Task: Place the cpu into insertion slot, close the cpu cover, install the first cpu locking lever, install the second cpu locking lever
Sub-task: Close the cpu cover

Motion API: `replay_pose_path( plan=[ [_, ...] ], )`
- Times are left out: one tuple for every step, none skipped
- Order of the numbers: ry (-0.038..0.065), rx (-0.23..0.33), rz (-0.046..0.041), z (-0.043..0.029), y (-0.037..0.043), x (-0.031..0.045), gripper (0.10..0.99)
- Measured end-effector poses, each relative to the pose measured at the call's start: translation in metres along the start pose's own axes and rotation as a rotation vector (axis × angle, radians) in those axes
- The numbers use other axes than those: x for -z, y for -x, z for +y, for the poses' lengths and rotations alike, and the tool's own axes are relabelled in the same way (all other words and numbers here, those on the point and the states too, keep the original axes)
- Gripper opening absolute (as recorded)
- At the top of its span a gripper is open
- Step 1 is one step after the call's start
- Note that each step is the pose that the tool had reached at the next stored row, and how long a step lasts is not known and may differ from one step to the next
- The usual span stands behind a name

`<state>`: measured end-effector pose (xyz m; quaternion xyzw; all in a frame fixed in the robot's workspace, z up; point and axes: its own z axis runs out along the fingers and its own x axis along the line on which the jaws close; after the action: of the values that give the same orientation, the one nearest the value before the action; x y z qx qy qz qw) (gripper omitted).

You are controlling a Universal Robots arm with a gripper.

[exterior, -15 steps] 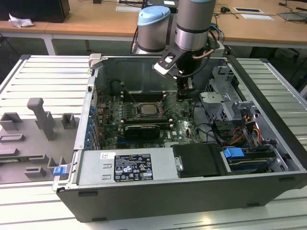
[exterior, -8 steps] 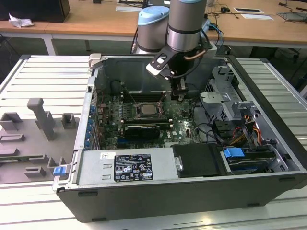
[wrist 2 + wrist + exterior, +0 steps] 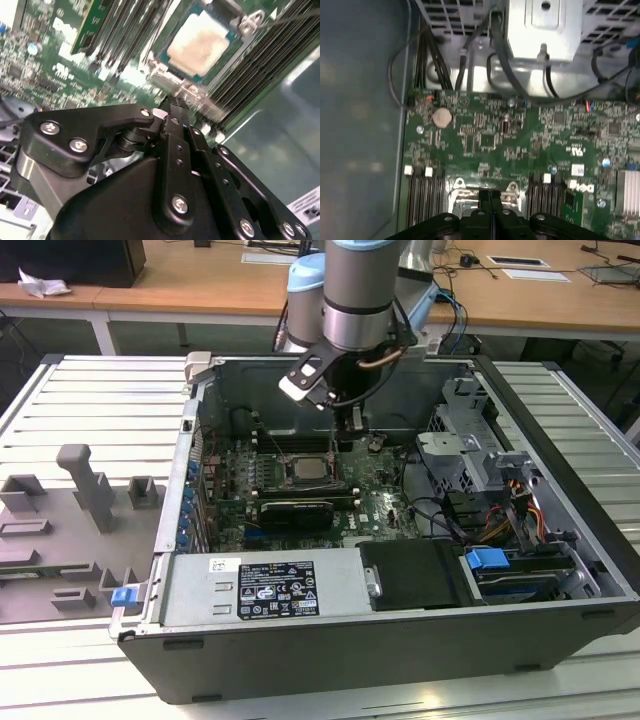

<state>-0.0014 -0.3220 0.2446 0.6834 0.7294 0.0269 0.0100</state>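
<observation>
The cpu [image 3: 200,42] has a pale silvery top and lies flat in the insertion slot [image 3: 456,195] on the green board. The cpu cover [image 3: 240,22], a silvery frame, lies around the chip. In the exterior view the cpu [image 3: 311,469] sits in the middle of the open case, with my gripper [image 3: 352,430] just above it, toward the exterior view's right. My black fingers are pressed together, with the gripper [image 3: 172,102] hovering at the socket's silvery edge. Nothing shows between the fingers of the gripper [image 3: 490,194]. A thin wire lever [image 3: 292,16] runs beside the socket.
Black memory slots [image 3: 422,200] flank the socket. A black card [image 3: 295,510] lies in front of it, a power supply [image 3: 260,585] nearer still. A drive cage [image 3: 470,445] and cables [image 3: 440,515] fill the exterior view's right. Grey fixtures [image 3: 90,490] stand outside the case.
</observation>
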Motion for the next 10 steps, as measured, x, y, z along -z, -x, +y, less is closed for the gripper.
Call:
replay_pose_path(
  plan=[
    [0.000,0.000,0.0000,-0.0064,-0.0004,-0.0018,0.106],
    [0.000,0.000,0.0000,-0.0118,-0.0009,-0.0046,0.106],
    [0.000,0.000,0.0000,-0.0180,-0.0023,-0.0093,0.106],
    [0.000,0.000,0.0001,-0.0203,-0.0030,-0.0118,0.106],
    [0.000,0.000,0.0000,-0.0225,-0.0033,-0.0125,0.106],
    [0.000,0.000,0.0000,-0.0245,-0.0036,-0.0130,0.106],
    [0.000,0.000,-0.0001,-0.0263,-0.0042,-0.0132,0.106],
    [0.000,0.000,-0.0002,-0.0278,-0.0051,-0.0133,0.106],
    [0.000,0.000,0.0000,-0.0292,-0.0055,-0.0133,0.106],
    [0.000,0.000,0.0001,-0.0310,-0.0057,-0.0133,0.106]
  ],
)
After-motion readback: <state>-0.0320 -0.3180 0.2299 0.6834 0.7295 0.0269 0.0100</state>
